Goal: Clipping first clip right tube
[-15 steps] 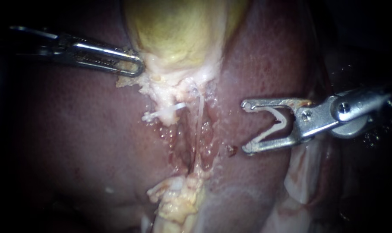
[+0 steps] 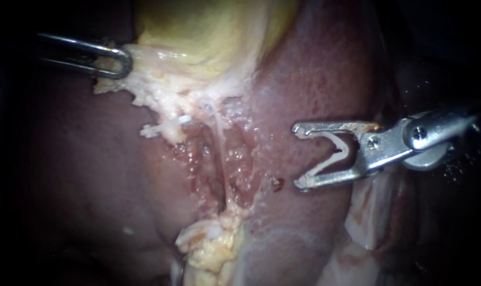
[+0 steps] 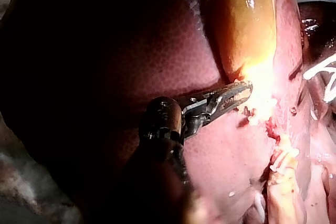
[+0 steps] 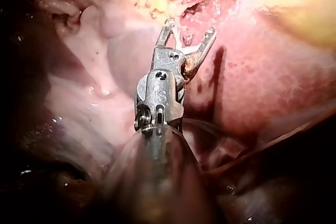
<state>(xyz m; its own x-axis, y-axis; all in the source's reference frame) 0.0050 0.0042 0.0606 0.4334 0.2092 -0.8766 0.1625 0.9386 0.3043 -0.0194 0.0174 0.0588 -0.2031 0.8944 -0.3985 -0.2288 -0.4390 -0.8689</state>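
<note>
The gallbladder [image 2: 214,32] was a smooth yellow-green sac with a ragged, cream-coloured fringe of fatty tissue [image 2: 145,79] at its neck. At the left edge of that neck, the left instrument [image 2: 121,61], with slim looped steel jaws, was clamped on the fringe. Directly below the gallbladder, a thin, pale, glistening tube [image 2: 222,153] ran down a raw, wet groove in the dark red, finely grained liver [image 2: 325,69]. Below and right of the gallbladder, apart from the tube, the right instrument [image 2: 299,156] stood with its jaws wide, both touching an open V-shaped white clip [image 2: 345,149].
</note>
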